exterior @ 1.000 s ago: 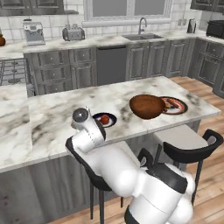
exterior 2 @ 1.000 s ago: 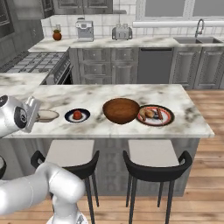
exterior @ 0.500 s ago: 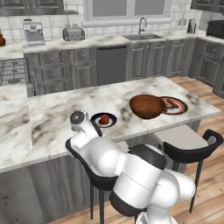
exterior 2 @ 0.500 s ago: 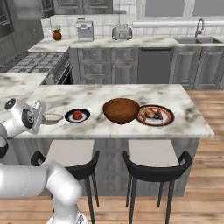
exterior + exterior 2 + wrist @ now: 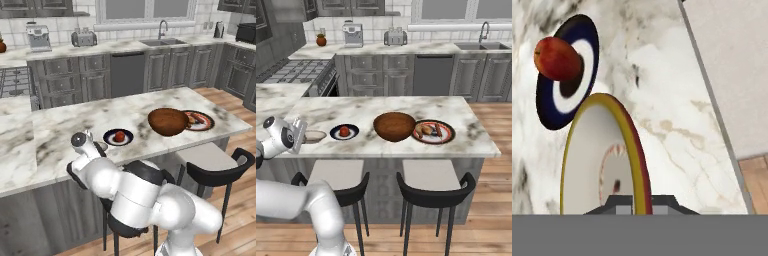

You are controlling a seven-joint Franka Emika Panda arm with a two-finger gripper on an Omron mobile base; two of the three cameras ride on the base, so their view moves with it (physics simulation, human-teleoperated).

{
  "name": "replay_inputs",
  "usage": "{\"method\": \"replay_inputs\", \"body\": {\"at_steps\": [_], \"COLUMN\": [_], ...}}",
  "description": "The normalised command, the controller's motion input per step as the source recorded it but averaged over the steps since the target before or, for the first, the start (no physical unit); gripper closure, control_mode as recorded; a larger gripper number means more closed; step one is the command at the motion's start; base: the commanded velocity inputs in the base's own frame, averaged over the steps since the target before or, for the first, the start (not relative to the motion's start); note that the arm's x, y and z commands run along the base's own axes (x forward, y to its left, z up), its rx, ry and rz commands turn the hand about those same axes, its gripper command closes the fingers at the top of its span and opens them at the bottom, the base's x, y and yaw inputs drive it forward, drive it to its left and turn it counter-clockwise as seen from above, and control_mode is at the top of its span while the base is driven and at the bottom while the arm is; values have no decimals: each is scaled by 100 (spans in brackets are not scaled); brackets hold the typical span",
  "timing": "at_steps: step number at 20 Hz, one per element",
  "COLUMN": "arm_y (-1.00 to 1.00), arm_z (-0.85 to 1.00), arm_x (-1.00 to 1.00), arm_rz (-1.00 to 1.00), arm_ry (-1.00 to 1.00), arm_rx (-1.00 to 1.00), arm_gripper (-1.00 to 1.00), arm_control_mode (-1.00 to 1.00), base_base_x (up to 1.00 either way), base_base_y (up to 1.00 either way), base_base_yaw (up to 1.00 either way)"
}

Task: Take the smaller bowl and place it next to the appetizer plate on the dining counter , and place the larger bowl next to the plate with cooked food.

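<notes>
My gripper (image 5: 298, 136) is shut on the near rim of the smaller bowl (image 5: 314, 136), a cream bowl with a tan rim. The bowl lies low on the dining counter (image 5: 356, 111), just left of the appetizer plate (image 5: 344, 132). In the hand view the smaller bowl (image 5: 594, 160) runs between my fingertips (image 5: 618, 201), and the appetizer plate (image 5: 564, 95) with its red item (image 5: 557, 59) lies right beyond it. Further right, the larger bowl (image 5: 394, 126) stands touching the plate with cooked food (image 5: 434, 131). From the left, the gripper (image 5: 89, 143) hides most of the smaller bowl (image 5: 102, 145).
Two dark stools (image 5: 433, 187) stand under the counter's near edge. The counter edge (image 5: 704, 85) runs close to the bowl's right in the hand view. A wall counter with a sink (image 5: 476, 46), a toaster (image 5: 394, 37) and a coffee machine (image 5: 353, 34) lies behind.
The gripper has sunk a little with the smaller bowl toward the counter beside the appetizer plate. The arm's elbow still lies across the lower part of both base views.
</notes>
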Motion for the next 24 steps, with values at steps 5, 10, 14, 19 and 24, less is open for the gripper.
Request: {"method": "replay_inputs", "body": {"at_steps": [5,10,14,19,24], "arm_y": [34,22,3,0,0], "arm_z": [-33,-18,0,-7,-22], "arm_x": [53,38,38,22,0], "arm_rz": [-9,-9,-10,-10,-6], "arm_ry": [0,0,0,0,1], "arm_rx": [0,0,1,0,0], "arm_gripper": [100,100,100,100,100], "arm_control_mode": [-100,-100,-100,-100,-100], "base_base_x": [0,0,0,0,0], "base_base_y": [0,0,0,0,0], "base_base_yaw": [0,0,0,0,0]}}
